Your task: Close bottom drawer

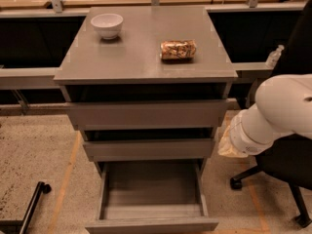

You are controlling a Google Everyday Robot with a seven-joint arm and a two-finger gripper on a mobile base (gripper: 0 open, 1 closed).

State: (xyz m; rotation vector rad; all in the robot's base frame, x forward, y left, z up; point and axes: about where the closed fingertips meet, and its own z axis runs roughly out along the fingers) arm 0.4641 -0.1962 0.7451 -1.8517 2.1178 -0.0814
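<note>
The bottom drawer stands pulled out, likely light and stiff; I'd push its flat near front panel. The gripper hovers to its right, and I cannot tell its state.

No text, label, brand, number or sign can be read. A printed pattern is carried by the drink can on top of the cabinet, but no letters can be made out on it. A plain grey front is shown by the bottom drawer, lowest in the cabinet. Nothing legible is seen on the white arm to the right of the cabinet; the gripper is seen at the arm's end.
</note>
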